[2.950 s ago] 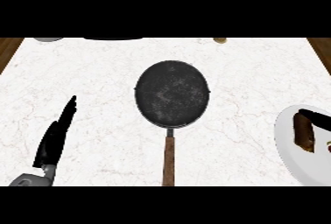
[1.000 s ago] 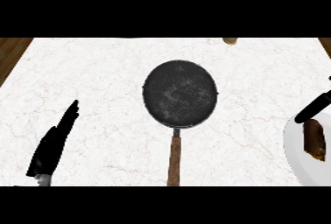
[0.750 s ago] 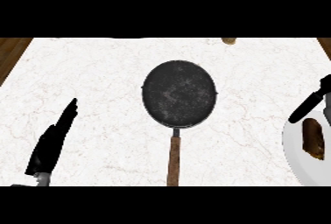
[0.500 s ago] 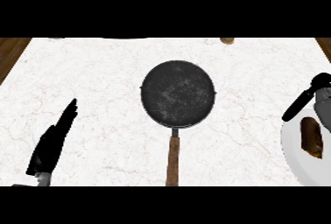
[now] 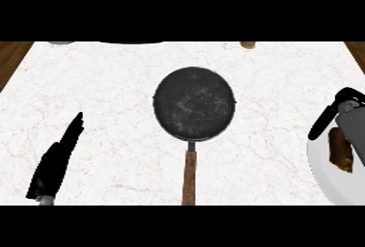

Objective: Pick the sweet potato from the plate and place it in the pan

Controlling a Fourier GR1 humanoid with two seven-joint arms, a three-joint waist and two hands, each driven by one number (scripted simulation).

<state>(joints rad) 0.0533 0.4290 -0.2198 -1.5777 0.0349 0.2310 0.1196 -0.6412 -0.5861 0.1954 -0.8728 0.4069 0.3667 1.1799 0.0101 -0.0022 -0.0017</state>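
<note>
— Since you asked about writing first: can any label or brand be read?

— None that I can make out. The frying pan is plain dark metal with a speckled inside and a brown wooden handle pointing toward the lower edge; the white marble desk carries no print either.

— Where is the sweet potato?

— On the white plate at the right edge, lying lengthwise near the plate's left part. The sweet potato is brown and elongated, well apart from the pan, which sits in the middle of the desk.

— And the right hand?

— The right hand comes in at the right edge, just above the sweet potato. A long black finger slants down and left over the plate's rim, and the grey forearm shows beside it. Most of the hand is cut off by the edge, so whether the fingers are apart or together I cannot tell. It does not visibly touch the sweet potato.

— The left one?

— The left hand rests at the lower left, fingers straight and together, pointing up and slightly right, holding nothing.
</note>
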